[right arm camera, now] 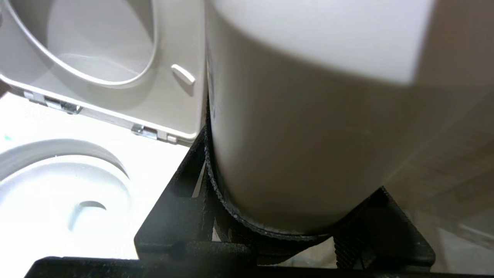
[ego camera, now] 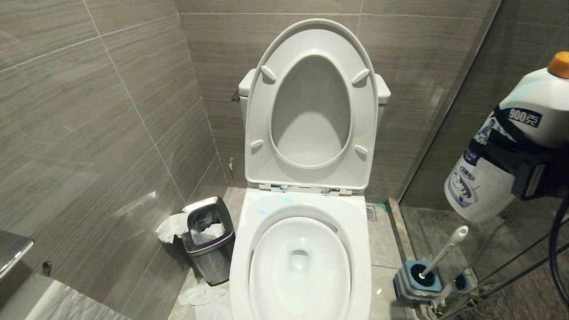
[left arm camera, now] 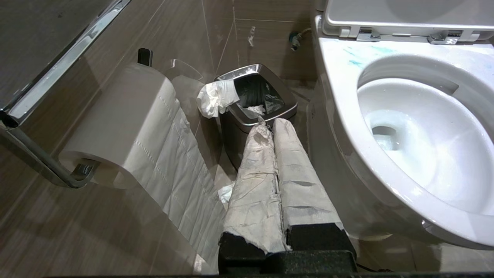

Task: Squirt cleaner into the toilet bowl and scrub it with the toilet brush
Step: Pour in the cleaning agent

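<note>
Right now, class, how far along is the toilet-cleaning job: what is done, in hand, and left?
Done: the seat is up. In hand: the right gripper holds the cleaner off to the bowl's right. Left: squirting into the toilet bowl and scrubbing; the toilet brush sits in its holder.

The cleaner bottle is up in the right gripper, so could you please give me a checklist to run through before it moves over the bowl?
1. Grip: the right gripper is clamped around the cleaner, fingers on both sides in the right wrist view. Ok.
2. Bottle over the toilet bowl: it hangs well off to the right, above the floor. Not ok.
3. Seat and lid raised, bowl open. Ok.
4. Orange cap off or open: cannot tell.
5. Toilet brush ready: it stands in its holder right of the toilet. Ok.
6. Left gripper out of the way: shut, beside the toilet paper roll. Ok.
</note>
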Motion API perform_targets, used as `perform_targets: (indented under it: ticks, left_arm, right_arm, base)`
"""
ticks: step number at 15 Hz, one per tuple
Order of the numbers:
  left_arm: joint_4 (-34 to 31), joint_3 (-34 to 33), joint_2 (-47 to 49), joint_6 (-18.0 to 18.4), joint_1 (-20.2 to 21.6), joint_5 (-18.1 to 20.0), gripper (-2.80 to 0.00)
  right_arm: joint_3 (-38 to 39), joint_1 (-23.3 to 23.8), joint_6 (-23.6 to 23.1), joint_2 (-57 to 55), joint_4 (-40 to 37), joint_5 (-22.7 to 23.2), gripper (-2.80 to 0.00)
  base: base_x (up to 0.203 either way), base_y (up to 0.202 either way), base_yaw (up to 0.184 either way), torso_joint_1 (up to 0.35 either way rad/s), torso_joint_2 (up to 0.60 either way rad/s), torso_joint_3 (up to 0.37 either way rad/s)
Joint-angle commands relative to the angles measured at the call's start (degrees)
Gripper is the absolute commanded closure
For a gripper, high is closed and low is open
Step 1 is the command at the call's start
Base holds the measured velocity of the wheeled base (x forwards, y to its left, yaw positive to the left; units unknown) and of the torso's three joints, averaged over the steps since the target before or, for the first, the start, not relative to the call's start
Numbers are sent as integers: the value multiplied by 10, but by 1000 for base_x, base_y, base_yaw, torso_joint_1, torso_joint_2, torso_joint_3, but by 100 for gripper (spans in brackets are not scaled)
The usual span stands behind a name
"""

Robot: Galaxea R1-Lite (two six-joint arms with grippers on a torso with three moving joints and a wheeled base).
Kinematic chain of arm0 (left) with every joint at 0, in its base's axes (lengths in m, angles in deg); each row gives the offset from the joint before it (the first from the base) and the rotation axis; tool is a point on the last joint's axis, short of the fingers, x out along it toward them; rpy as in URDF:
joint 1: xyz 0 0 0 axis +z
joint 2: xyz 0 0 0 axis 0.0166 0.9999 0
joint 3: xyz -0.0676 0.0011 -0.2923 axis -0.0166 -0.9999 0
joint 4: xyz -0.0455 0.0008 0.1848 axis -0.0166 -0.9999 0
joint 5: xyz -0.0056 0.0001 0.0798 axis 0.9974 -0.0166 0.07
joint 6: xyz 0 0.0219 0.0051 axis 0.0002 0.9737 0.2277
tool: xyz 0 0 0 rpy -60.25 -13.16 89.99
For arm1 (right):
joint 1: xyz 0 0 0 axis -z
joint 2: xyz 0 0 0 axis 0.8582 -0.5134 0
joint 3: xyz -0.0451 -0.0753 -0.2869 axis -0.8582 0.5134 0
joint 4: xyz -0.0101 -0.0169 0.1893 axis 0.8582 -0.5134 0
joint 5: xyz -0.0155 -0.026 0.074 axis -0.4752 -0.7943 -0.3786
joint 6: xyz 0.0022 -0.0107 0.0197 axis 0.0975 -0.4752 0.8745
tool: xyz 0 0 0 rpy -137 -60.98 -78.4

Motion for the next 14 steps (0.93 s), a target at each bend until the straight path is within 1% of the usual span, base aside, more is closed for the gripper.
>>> perform_targets:
  ticks: [1,3,6,9,11,14]
  left_arm:
    - [0,0,1,0,0,0,0]
    - [0,0,1,0,0,0,0]
    - [0,0,1,0,0,0,0]
    - [0,0,1,1,0,0,0]
    - [0,0,1,6,0,3,0]
    - [0,0,1,5,0,3,0]
  right_arm:
    - [-30,-25,-17,-78,4,-15,0]
    - [-50,-37,-38,-114,4,-24,0]
    - [-59,-66,-44,-159,4,-47,0]
    - [-65,-74,-70,-195,4,-55,0]
    - [-66,-91,-76,-216,4,-61,0]
    - [-87,-118,-82,-253,4,-94,0]
  base:
    - [0,0,0,0,0,0]
    - [0,0,0,0,0,0]
    - [0,0,0,0,0,0]
    - [0,0,0,0,0,0]
    - [0,0,0,0,0,0]
    - [0,0,0,0,0,0]
